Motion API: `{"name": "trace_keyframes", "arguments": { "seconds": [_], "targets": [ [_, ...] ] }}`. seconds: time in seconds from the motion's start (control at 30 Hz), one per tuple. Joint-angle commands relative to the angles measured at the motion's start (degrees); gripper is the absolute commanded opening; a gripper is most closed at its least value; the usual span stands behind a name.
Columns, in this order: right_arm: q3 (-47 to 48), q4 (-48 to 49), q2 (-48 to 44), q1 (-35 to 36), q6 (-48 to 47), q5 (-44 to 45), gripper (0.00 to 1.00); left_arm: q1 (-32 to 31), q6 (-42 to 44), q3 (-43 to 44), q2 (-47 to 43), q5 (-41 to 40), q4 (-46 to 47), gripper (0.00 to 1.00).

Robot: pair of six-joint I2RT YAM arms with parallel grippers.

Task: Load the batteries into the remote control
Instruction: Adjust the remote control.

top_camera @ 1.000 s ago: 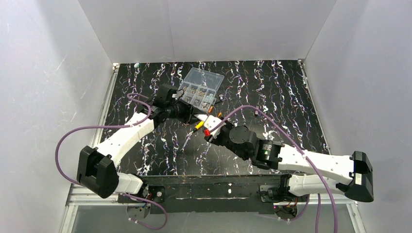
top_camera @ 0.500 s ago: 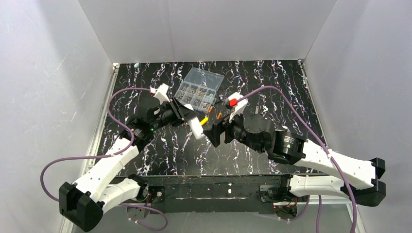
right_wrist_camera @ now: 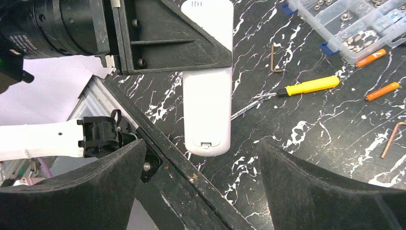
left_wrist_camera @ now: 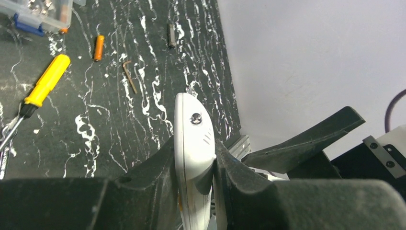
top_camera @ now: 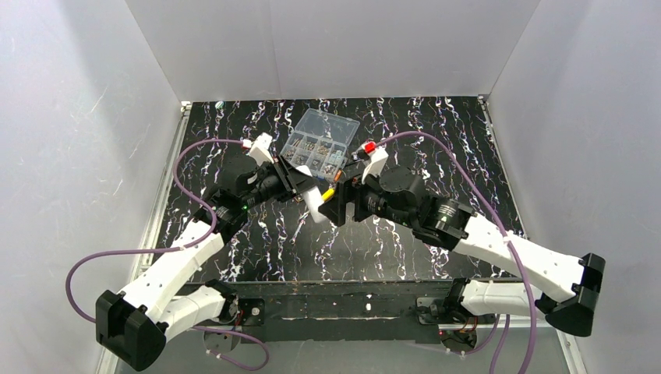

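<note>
My left gripper [top_camera: 305,192] is shut on the white remote control [top_camera: 316,206] and holds it above the table, gripping its front and back. In the right wrist view the remote [right_wrist_camera: 207,96] shows its plain back, with the cover latch at its free end. My right gripper [right_wrist_camera: 201,165] is open and empty. It faces the remote's free end, with the fingers just short of it [top_camera: 337,204]. Two orange batteries [right_wrist_camera: 371,58] [right_wrist_camera: 381,91] lie on the table by the clear box. One battery also shows in the left wrist view [left_wrist_camera: 98,48].
A clear compartmented box [top_camera: 321,140] of small parts stands at the back middle. A yellow-handled screwdriver [right_wrist_camera: 311,85] and two hex keys [right_wrist_camera: 275,52] [right_wrist_camera: 390,139] lie near the batteries. A small dark cylinder [left_wrist_camera: 171,36] lies further out. The table's front rail [right_wrist_camera: 191,172] runs below the remote.
The left arm turned the remote it already held. The right gripper swung round and moved left, closing in on the remote's free end.
</note>
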Motion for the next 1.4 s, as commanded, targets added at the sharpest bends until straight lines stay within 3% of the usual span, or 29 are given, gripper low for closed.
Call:
{"name": "trace_keyframes", "arguments": {
  "seconds": [0.0, 0.63, 0.8, 0.97, 1.07, 1.1, 1.23, 1.37],
  "targets": [
    [-0.7, 4.6, 1.4, -0.2, 0.3, -2.7, 0.94, -0.2, -1.3, 2.8, 0.0, -0.7, -1.6, 0.0],
    [-0.7, 10.5, 9.6, -0.6, -1.6, -4.9, 0.78, -0.2, -9.6, 2.1, 0.2, -1.0, 2.0, 0.0],
    [-0.7, 12.2, 10.7, -1.2, -1.7, -6.1, 0.68, -0.2, -10.7, 1.3, -0.2, -1.2, 2.0, 0.0],
    [0.0, 12.0, 11.2, -1.4, -3.2, -7.3, 0.48, -0.2, -12.1, 0.7, 0.1, -1.2, 2.7, 0.0],
    [-0.3, 11.7, 10.6, -1.4, -5.9, -7.2, 0.18, -0.2, -13.1, 0.5, 0.0, -1.0, 3.1, 0.18],
    [-0.2, 10.9, 10.5, -1.3, -6.8, -6.9, 0.12, -0.2, -13.0, 0.4, 0.0, -0.9, 3.3, 0.24],
    [-1.2, 9.2, 9.0, -1.4, -9.6, -6.7, 0.03, -0.2, -12.9, 0.4, -0.3, -1.0, 2.9, 0.44],
    [-2.8, 9.0, 7.6, -1.4, -10.3, -7.5, 0.01, -0.2, -12.6, 1.0, -0.1, -0.7, 2.9, 0.52]
  ]
}}
